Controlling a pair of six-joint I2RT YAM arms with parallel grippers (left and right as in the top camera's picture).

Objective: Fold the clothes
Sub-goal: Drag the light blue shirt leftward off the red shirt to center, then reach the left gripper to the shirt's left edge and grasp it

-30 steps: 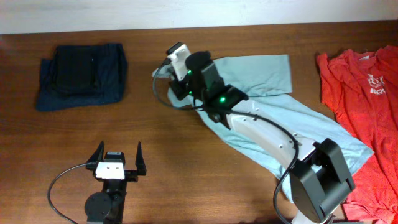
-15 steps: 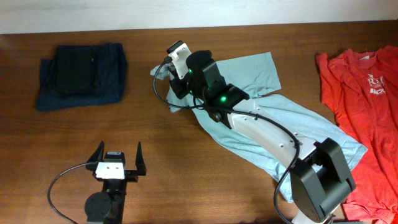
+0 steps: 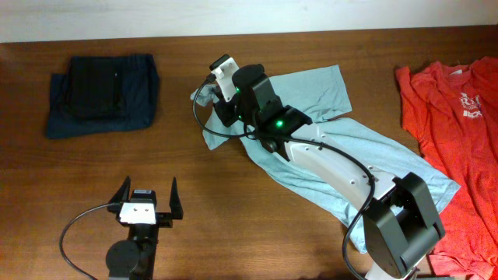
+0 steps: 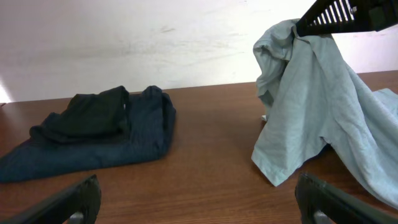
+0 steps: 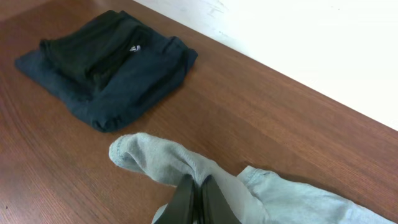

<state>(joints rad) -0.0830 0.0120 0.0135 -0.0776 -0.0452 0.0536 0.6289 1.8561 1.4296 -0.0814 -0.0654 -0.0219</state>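
Observation:
The clothes lie in three lots. My right gripper (image 3: 212,99) is shut on a bunched edge of the pale grey-blue T-shirt (image 3: 389,155) and holds it off the table. Its closed fingertips (image 5: 198,186) pinch the cloth (image 5: 155,158). From the left wrist view the shirt (image 4: 311,106) hangs like a tent from that grip, and its lower corner touches the wood. The rest of the shirt trails back right under the right arm. My left gripper (image 3: 148,190) is open near the front edge, with only bare wood between its fingers (image 4: 68,202).
A dark navy pile (image 3: 101,93) sits folded at the back left, also in the left wrist view (image 4: 93,130) and the right wrist view (image 5: 106,59). A red-orange T-shirt (image 3: 455,132) with white print lies spread at the right edge. A pale wall runs behind the table.
The right gripper, still shut on the shirt, has drawn the shirt's upper part leftward. A fold of cloth now hangs lower beside it. The left arm has not moved.

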